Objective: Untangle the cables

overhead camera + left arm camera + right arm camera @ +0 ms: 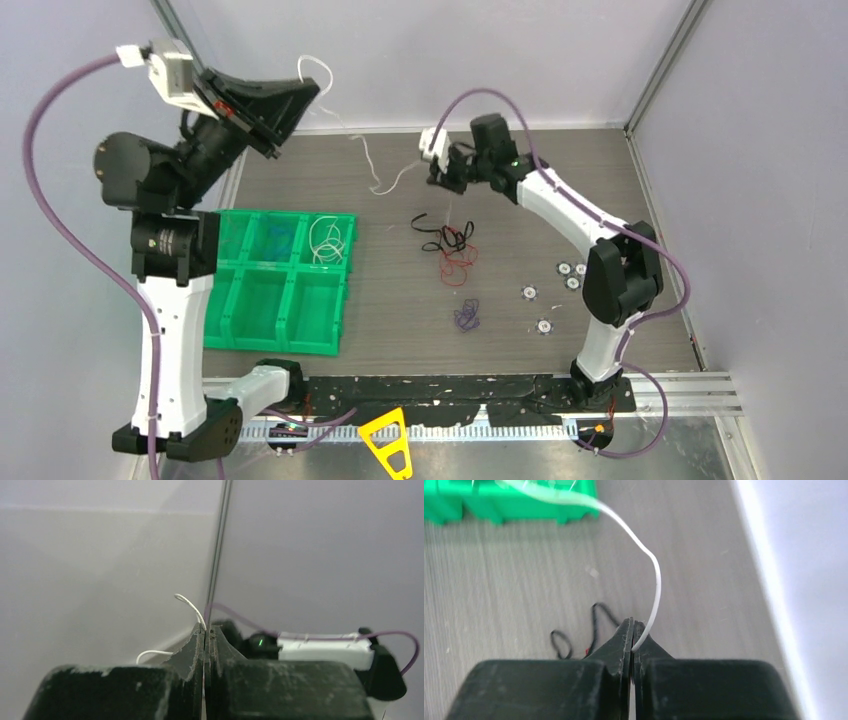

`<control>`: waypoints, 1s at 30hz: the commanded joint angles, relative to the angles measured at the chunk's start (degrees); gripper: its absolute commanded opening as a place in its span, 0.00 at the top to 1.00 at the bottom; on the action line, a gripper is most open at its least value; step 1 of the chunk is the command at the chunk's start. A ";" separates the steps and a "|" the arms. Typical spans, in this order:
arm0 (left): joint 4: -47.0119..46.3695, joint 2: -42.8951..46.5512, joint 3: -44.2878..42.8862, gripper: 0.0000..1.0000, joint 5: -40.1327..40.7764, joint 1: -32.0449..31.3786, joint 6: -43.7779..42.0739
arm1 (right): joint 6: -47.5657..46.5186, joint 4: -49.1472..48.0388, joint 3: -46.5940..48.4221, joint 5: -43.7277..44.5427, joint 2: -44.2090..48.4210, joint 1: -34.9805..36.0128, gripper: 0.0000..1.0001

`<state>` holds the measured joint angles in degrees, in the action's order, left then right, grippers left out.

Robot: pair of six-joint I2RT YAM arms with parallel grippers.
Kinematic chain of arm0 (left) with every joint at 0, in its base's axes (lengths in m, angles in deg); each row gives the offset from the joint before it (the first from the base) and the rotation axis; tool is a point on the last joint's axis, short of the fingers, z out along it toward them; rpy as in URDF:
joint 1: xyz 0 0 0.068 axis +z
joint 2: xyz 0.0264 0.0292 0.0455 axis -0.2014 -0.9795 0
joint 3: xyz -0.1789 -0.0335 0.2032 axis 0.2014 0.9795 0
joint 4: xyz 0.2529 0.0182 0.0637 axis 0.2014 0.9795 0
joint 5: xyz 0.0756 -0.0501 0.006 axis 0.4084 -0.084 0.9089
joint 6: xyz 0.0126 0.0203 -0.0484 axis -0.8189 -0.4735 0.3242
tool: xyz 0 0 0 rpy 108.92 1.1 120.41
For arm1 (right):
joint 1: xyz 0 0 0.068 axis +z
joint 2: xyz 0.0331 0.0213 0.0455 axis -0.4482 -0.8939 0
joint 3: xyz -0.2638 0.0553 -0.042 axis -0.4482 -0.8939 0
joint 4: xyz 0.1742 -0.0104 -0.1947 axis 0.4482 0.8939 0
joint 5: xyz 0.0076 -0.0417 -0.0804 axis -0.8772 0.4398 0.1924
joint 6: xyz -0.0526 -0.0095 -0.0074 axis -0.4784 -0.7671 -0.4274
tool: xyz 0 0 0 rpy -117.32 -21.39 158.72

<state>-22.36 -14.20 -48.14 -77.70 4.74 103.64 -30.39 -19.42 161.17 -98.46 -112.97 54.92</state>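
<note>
A green tray (222, 322) of six compartments, in two rows of three, sits at the left of the table (600, 180). Its far right compartment holds a coiled white cable (328, 240). A faint bluish strand (281, 238) seems to lie in the far middle one, though it is too dim to be sure. The other compartments show only green plastic.

A second, long white cable (366, 152) runs across the far side of the table between the two arms. The left gripper (206, 630), raised high above the tray's far edge, has its jaws pressed together on one end, and a short loop curls out past the tips. The right gripper (632, 627), low over the far middle of the table, is likewise clamped tight on the cable, which arcs up and away from its tips toward the tray. Between the two grips the cable sags in loose bends.

Near the table's middle, just on the near side of the right gripper, a black cable (433, 231) and a red cable (459, 266) lie overlapped in a small loose tangle. A blue-purple cable (466, 316) rests apart from them, nearer still, in a tight little coil. Small round white-and-black discs (528, 292) are scattered to the right of the cables.
</note>
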 commanded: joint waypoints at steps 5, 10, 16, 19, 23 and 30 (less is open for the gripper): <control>2.40 4.46 21.88 1.00 -1.95 0.99 -7.49 | 18.46 -0.20 12.50 -5.74 18.82 -2.19 0.95; -5.82 6.16 30.74 1.00 -10.42 0.36 -7.28 | 21.95 -0.34 4.20 -7.85 22.69 -2.14 0.95; -5.29 7.95 34.69 1.00 -17.06 -6.29 -12.34 | 29.46 -0.48 -3.17 -13.61 24.31 -0.71 0.95; -3.57 8.57 35.89 1.00 -17.96 -10.42 -15.66 | 28.50 0.71 -5.58 -15.44 25.51 1.42 0.95; -0.03 8.24 36.33 1.00 -17.79 -13.37 -20.98 | 20.68 8.45 -6.30 -15.67 26.61 4.94 0.95; 4.04 6.86 36.22 0.98 -15.60 -15.04 -25.31 | 16.39 13.24 -6.14 -16.28 27.54 8.53 0.95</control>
<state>-20.83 -6.92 -12.23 -94.05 -9.55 83.18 -10.87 -8.16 153.17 -112.84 -88.12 62.66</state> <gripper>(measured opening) 0.019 0.063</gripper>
